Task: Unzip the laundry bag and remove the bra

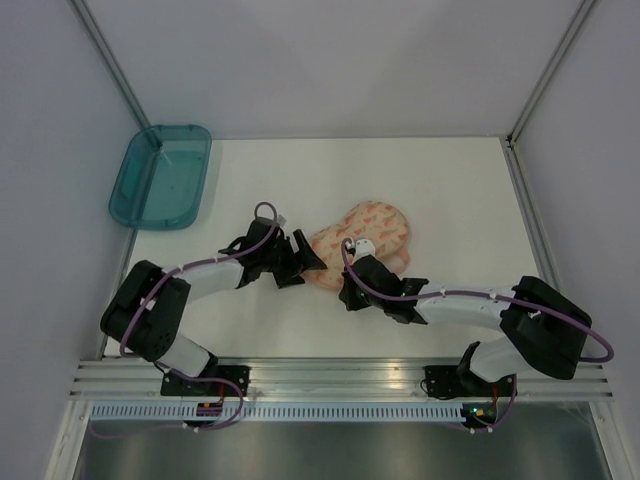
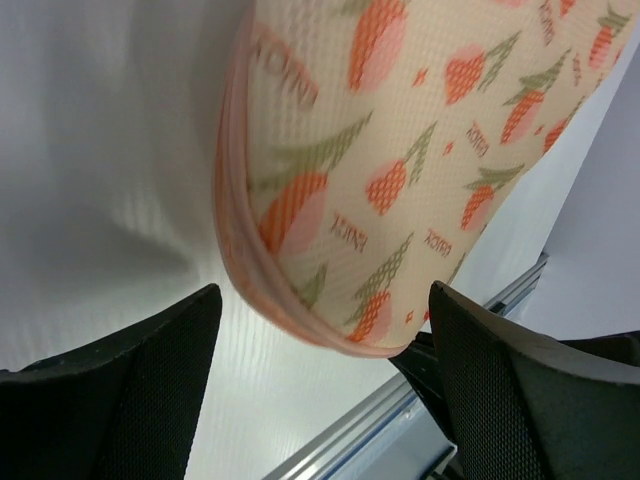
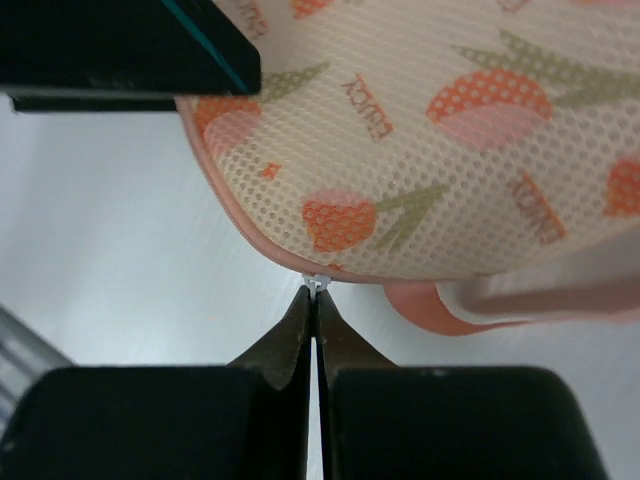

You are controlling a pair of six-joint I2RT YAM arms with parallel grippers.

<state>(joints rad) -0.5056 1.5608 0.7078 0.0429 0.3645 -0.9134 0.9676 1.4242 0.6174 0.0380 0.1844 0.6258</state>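
Note:
The laundry bag (image 1: 368,232), cream-peach mesh with orange prints and a pink zipper edge, lies closed at the table's middle. My left gripper (image 1: 305,262) is open, and the bag's left end (image 2: 400,170) sits between its fingers (image 2: 150,380) without touching them. My right gripper (image 1: 347,285) is at the bag's near edge, shut on the small white zipper pull (image 3: 317,283). The bag (image 3: 440,150) fills the upper part of the right wrist view, with its pink loop (image 3: 450,305) just right of the pull. The bra is hidden.
A teal plastic tray (image 1: 160,177) sits at the far left corner of the table. An aluminium rail (image 1: 340,375) runs along the near edge. One left gripper finger (image 3: 120,45) shows at the top left of the right wrist view.

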